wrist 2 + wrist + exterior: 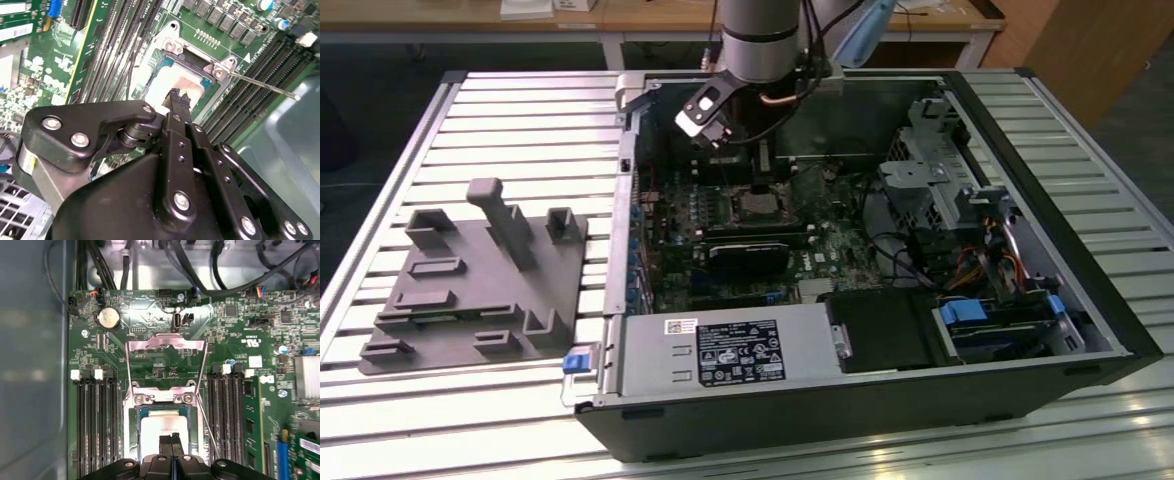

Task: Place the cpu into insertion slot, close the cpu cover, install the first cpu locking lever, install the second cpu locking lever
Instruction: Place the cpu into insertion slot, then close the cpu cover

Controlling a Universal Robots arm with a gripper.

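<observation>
The cpu [161, 426], a flat silver-beige square, lies in the insertion slot [142, 413] on the green board; it also appears in the second wrist view [165, 86]. The cpu cover [165, 343], a silvery frame with a big window, stands swung open behind the slot. A thin wire locking lever [209, 434] sticks up beside the slot, its free end in the air [294, 97]. My gripper [172, 440] is shut, fingertips pressed together with nothing between them, right over the chip's top [178, 98]. In the exterior view the gripper [762, 178] reaches down into the computer case just above the slot [757, 207].
Long black memory slots [95, 430] flank the socket on both sides. A black card [754, 250], cables and a drive cage [927, 180] crowd the case [1067, 300]. A power supply [720, 355] sits at the front. A grey fixture [480, 270] lies on the slatted table at the exterior view's left.
</observation>
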